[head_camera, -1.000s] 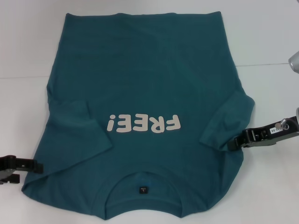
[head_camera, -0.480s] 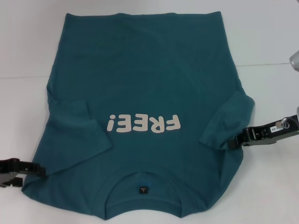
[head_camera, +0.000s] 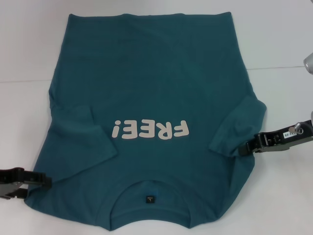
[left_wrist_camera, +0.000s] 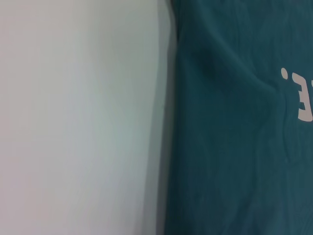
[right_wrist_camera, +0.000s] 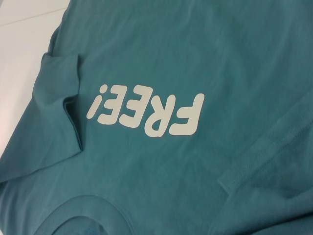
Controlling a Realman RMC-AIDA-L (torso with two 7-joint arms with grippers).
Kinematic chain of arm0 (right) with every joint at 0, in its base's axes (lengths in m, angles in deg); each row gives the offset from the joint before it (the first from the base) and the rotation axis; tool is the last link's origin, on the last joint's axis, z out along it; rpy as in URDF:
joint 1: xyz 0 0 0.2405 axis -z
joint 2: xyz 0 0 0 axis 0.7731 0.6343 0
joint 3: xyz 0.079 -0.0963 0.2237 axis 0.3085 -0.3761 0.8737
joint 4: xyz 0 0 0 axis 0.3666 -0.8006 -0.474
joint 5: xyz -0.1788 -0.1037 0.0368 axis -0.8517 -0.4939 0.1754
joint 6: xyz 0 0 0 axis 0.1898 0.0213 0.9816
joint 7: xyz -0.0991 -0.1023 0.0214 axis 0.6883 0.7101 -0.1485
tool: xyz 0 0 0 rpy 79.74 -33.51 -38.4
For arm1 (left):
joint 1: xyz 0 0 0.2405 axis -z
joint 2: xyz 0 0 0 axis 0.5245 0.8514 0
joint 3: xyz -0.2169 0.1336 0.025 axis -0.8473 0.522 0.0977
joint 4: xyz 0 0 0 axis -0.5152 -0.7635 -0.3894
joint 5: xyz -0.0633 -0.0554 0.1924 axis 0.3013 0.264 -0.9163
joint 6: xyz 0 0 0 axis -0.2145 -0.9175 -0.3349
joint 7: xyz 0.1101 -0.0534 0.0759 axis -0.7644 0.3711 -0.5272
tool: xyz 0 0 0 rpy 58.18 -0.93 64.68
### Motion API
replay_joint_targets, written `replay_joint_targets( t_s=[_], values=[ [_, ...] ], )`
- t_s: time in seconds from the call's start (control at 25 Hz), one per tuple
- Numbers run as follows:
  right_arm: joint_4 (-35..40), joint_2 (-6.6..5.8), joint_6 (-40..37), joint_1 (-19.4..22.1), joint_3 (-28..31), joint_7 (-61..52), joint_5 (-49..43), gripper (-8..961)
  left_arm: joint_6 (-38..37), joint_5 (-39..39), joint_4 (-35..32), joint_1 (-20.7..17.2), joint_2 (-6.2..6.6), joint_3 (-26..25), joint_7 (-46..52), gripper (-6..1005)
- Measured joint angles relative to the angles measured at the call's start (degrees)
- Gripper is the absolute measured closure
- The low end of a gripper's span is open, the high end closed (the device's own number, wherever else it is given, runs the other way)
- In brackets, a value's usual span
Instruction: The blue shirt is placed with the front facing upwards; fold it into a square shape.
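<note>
The shirt (head_camera: 151, 88) lies flat, front up, on the table (head_camera: 274, 39), collar nearest me, with my left gripper (head_camera: 46, 180) and right gripper (head_camera: 243, 149) at its shoulder edges, finger state unclear.

Lighting: bright, even, overhead; soft shadow along the blue shirt (left_wrist_camera: 234, 147) edge; left wrist view blurred, other views sharp, no glare.

Before us the blue shirt (head_camera: 146, 98) lies flat on the desk (head_camera: 274, 39), collar nearest us, hem farthest, both sleeves folded in over the body. Our left tool (head_camera: 41, 180) sits at the shirt's near left edge; our right tool (head_camera: 244, 148) meets the folded right sleeve.
</note>
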Motion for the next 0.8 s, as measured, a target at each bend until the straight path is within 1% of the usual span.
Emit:
replay_joint_targets(
  t_s=[0.32, 0.6, 0.8],
  values=[
    [0.00, -0.07, 0.00, 0.00, 0.00, 0.08, 0.14, 918, -0.75, 0.73, 0.04, 0.30, -0.10, -0.49, -0.04, 137],
    [0.00, -0.06, -0.03, 0.07, 0.00, 0.28, 0.18, 918, -1.41, 4.42, 0.09, 0.58, -0.18, -0.53, -0.38, 142],
    [0.00, -0.05, -0.06, 0.17, 0.00, 0.45, 0.18, 918, -1.44, 5.71, 0.09, 0.78, -0.64, -0.47, -0.39, 146]
  ],
)
